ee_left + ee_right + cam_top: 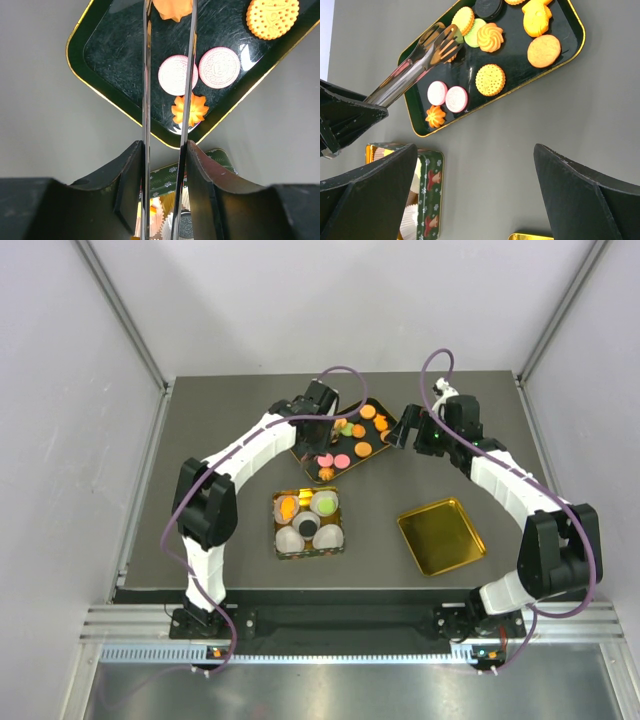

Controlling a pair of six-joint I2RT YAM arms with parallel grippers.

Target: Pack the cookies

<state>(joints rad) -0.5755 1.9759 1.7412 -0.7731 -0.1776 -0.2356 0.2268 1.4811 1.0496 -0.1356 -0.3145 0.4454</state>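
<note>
Several cookies, orange, pink and green (355, 440), lie on a black tray (308, 472). My left gripper (318, 423) is shut on metal tongs (415, 62) that reach over the tray. In the left wrist view (165, 150) the tong blades (146, 75) straddle a pink cookie (172, 75) and an orange flower cookie (198, 107); an orange cookie (172, 7) sits at their tips, grip unclear. My right gripper (402, 430) is wide open and empty (475, 155) beside the tray's right end. The green tin (277, 532) holds white paper cups, three with cookies in them.
A gold lid (440, 537) lies on the table at the right front, and its corner shows in the right wrist view (530, 236). The tin (430, 195) stands just in front of the tray (415, 107). Grey walls close in the table on three sides.
</note>
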